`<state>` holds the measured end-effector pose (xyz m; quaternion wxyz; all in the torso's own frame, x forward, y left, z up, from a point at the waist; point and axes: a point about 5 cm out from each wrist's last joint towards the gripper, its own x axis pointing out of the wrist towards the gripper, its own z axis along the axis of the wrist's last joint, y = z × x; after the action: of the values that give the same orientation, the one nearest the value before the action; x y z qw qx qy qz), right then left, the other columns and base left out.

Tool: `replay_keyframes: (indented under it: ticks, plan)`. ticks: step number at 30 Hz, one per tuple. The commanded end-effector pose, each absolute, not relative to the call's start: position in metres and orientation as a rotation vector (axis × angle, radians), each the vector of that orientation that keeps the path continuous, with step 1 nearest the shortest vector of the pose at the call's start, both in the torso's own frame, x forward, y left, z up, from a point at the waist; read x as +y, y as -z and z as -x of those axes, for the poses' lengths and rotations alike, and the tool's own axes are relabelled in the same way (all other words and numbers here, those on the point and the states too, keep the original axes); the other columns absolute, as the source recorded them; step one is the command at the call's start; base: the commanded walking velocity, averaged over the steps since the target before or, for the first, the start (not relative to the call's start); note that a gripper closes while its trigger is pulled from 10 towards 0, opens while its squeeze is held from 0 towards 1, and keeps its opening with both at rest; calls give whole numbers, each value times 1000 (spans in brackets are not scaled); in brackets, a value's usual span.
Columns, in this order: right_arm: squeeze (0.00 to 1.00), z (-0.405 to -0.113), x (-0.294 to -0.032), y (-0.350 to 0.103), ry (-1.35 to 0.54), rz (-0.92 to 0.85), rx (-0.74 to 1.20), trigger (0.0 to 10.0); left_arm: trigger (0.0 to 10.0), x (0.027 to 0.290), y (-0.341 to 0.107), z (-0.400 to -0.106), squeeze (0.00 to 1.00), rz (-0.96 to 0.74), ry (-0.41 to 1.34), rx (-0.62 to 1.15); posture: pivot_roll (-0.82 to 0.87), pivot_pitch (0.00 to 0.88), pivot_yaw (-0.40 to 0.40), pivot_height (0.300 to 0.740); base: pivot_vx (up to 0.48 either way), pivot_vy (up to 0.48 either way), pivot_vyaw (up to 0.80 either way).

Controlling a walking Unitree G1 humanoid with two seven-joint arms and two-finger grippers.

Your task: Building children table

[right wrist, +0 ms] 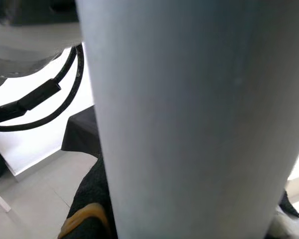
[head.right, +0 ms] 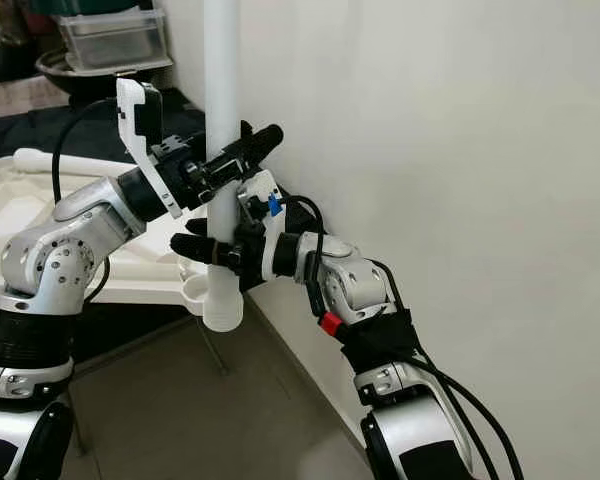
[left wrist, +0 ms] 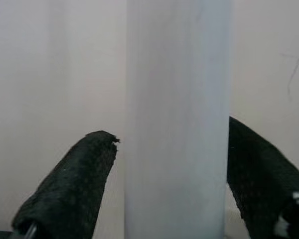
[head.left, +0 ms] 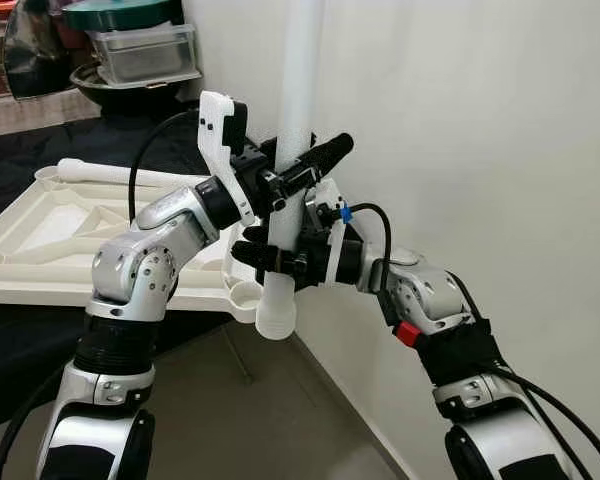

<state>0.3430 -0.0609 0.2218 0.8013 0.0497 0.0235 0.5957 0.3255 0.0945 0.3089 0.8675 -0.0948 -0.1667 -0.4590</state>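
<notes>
A white tubular table leg stands upright close to the wall, held by both grippers. My left gripper is shut on it higher up, one black finger on each side of the tube. Just below, my right gripper is shut on the same leg. The leg's rounded lower end hangs beside the near right corner socket of the upturned white table top. A second white leg lies along the top's far side.
The table top rests on a black-covered surface. A white wall stands directly right of the leg. At the back are a clear box with a green lid and a dark bowl. Grey floor lies below.
</notes>
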Motion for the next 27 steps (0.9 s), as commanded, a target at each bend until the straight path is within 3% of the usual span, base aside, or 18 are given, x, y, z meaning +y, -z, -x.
replay_keyframes:
  ticks: [1, 16, 27]
  plan:
    - [0, -343, -58, -228, -1294, -97, 22, 0, 10000, 93, -307, -328, 0, 174, 947, -335, 86, 15, -27, 740, 0, 0, 0]
    - [0, -362, -79, -228, -1102, -107, -11, 0, 10000, 132, -338, -330, 0, 228, 711, -502, 87, 0, -32, 740, 0, 0, 0]
    - [0, -392, -104, -239, -745, -182, -66, 0, 10000, 133, -345, -320, 0, 217, 685, -547, 88, 0, -36, 740, 0, 0, 0]
